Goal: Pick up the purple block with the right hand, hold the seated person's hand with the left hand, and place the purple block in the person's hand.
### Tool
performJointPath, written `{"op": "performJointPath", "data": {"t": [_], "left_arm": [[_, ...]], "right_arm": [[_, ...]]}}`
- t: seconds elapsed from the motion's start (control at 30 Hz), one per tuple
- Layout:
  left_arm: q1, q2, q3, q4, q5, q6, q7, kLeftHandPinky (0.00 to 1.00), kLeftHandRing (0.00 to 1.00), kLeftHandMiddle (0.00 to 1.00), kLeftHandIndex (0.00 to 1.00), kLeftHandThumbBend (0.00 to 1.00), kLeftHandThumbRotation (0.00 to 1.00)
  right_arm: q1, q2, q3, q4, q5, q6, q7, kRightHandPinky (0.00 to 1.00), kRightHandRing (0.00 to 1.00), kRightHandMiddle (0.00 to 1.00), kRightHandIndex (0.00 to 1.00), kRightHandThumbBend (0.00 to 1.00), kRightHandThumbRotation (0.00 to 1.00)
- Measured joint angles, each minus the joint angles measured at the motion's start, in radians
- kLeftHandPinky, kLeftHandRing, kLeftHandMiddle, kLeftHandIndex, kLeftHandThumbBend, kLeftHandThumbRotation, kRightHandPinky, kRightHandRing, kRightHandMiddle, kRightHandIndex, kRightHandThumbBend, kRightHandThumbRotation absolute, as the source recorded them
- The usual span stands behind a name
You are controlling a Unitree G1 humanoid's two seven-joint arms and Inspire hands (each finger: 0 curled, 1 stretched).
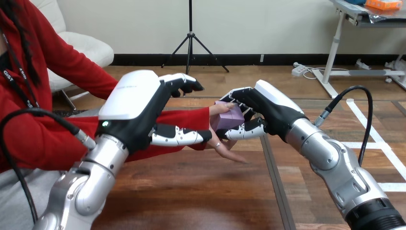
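The purple block (229, 119) is pinched in my right hand (270, 108), with the fingers on its top and the thumb under its front edge. The block is between the thumb and fingers of the person's hand (230, 152), which is held above the table's middle. The person's thumb rests against the block's left side. My left hand (139, 108) comes in from the left, its fingers curled over the red sleeve and its thumb running beneath, half open round the person's forearm. The person's palm is mostly hidden.
The wooden table (191, 191) lies below both hands. A dark seam (275, 182) runs from front to back under my right forearm. The person's red-sleeved arm crosses in from the left edge.
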Motion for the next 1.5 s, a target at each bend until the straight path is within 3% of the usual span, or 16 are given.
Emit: {"op": "performJointPath", "data": {"t": [0.03,0.13,0.37,0.93,1.5], "left_arm": [[0.005,0.0,0.0,-0.002,-0.003,0.0,-0.001,0.59,0.7,0.74,0.72,0.78,0.44],[0.017,0.0,0.0,-0.007,-0.007,0.001,-0.004,0.59,0.7,0.74,0.72,0.77,0.44],[0.039,0.0,0.0,-0.008,-0.008,0.001,-0.005,0.58,0.7,0.73,0.73,0.76,0.44],[0.068,0.0,0.002,-0.008,-0.014,0.0,-0.004,0.59,0.7,0.74,0.73,0.76,0.44],[0.074,0.0,0.015,-0.008,-0.042,-0.005,-0.004,0.61,0.71,0.74,0.74,0.77,0.45]], "right_arm": [[0.0,-0.001,0.0,0.003,0.0,-0.002,0.0,0.48,0.56,0.62,0.64,0.39,0.58],[0.0,-0.004,0.0,0.011,0.001,-0.012,0.0,0.49,0.57,0.63,0.65,0.44,0.72],[0.0,-0.01,0.0,0.025,0.001,-0.029,-0.002,0.57,0.64,0.67,0.67,0.58,0.95],[0.0,-0.059,-0.028,0.08,0.004,-0.048,-0.013,0.64,0.67,0.68,0.68,0.77,1.0],[0.0,-0.084,-0.038,0.101,0.005,-0.058,-0.018,0.65,0.67,0.68,0.67,0.82,1.0]]}}
